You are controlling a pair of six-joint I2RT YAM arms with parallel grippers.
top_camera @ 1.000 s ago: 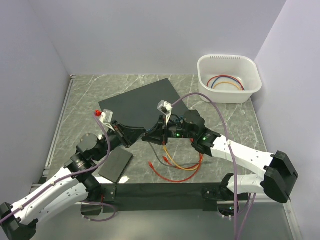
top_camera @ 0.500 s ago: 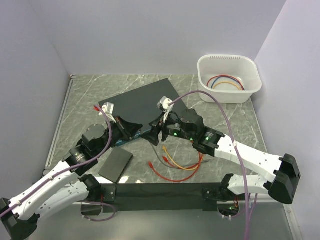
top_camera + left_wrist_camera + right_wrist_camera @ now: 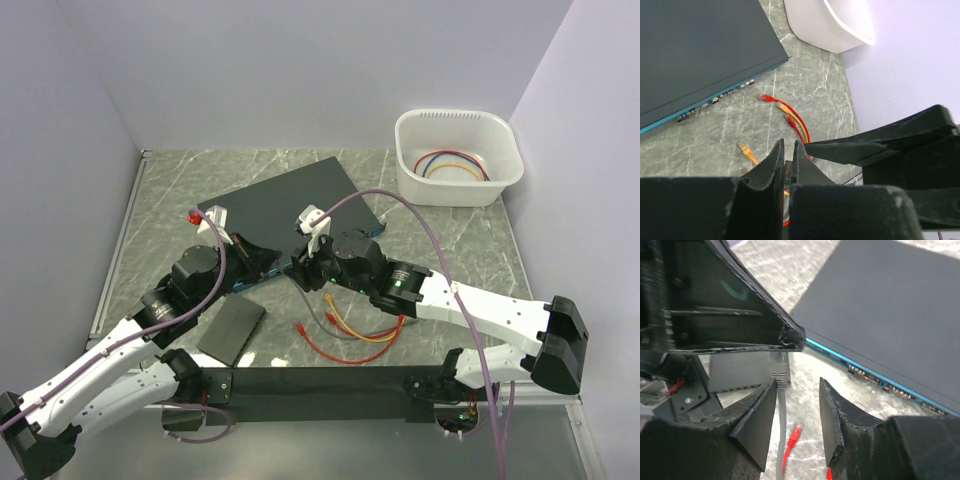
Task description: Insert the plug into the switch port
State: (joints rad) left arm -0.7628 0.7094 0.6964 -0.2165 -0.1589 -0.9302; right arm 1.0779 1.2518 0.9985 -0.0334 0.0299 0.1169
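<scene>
Pale lilac walls close the scene on the left (image 3: 60, 150), at the back (image 3: 320, 70) and on the right (image 3: 590, 150). They stand around a green, white-veined marbled counter (image 3: 440, 240) with a metal rail (image 3: 118, 250) along its left edge. A flat black slab (image 3: 232, 330) lies near the front left. Just beside it to the right, the left hand (image 3: 786, 150) has its fingers pressed almost together, pinching the grey plug (image 3: 779, 366). The plug pokes out below the fingertips with its grey cable trailing down. The right hand (image 3: 797, 385) meets it tip to tip, fingers spread, the plug in the gap between them, close to one finger. Both hands hover just in front of the switch (image 3: 285, 200), which lies askew at mid-counter. Its teal front edge and row of small sockets (image 3: 715, 100) face the arms, and the plug is not in any socket. Loose red and orange cables (image 3: 350, 340) lie on the stone further right. A white tub (image 3: 460, 193) with coiled cables inside sits in the far right corner.
</scene>
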